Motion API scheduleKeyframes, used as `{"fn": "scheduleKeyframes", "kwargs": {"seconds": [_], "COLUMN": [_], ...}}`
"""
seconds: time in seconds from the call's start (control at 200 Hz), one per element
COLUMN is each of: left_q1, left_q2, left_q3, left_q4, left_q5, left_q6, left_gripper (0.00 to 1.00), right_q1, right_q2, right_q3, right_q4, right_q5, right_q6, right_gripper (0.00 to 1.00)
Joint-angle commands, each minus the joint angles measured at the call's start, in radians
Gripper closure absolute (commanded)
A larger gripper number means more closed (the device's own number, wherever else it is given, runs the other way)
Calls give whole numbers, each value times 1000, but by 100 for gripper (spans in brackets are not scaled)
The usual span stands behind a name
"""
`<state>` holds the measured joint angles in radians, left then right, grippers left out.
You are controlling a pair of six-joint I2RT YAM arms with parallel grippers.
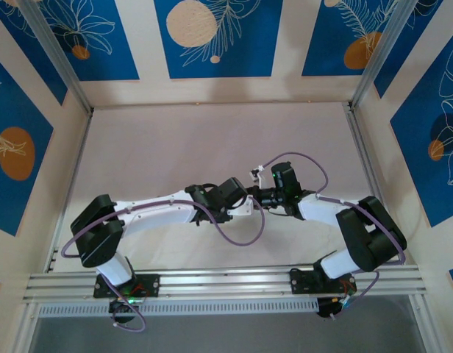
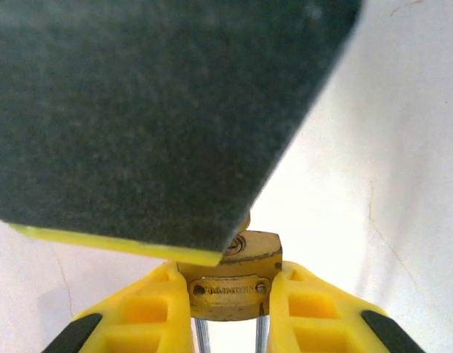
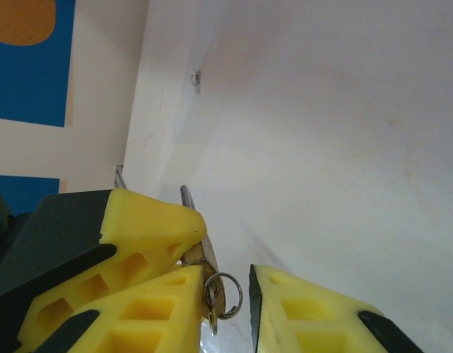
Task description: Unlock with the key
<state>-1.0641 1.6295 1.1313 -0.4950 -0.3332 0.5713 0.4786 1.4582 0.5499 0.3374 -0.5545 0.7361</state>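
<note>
Key: one, on ring; one padlock clamped in left tool.

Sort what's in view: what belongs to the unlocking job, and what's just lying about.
Job: padlock, clamped in left pincer; key on its ring, at right pincer.
Lying about: small metal loop, apart from both.

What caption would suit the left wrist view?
Brass padlock clamped in the left gripper's yellow jaws, a dark, yellow-edged part of the right arm close overhead.
</note>
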Motion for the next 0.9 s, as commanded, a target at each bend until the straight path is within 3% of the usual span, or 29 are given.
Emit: {"fn": "scheduleKeyframes", "kwargs": {"seconds": [0.0,0.295,0.545,0.895], "left_q1": [-13,-10,4,18], "left_q2": [-25,-30,-46,-42], "left_q3": [7,6,-1,6], "left_q4": [110,112,115,118], "left_q5": [44,76,131,158], "left_q6": [-30,-66,-108,-134], "left_gripper": [100,100,100,100], "right_q1": [25,24,18,11], "right_q2": [10,4,-12,-39], "right_q3": [12,-22,-30,-48], "right_q4": [61,125,116,86], "right_q5": [-46,-90,-88,-74], "right_q6": [33,53,53,42], "right_gripper": [77,78,85,78]}}
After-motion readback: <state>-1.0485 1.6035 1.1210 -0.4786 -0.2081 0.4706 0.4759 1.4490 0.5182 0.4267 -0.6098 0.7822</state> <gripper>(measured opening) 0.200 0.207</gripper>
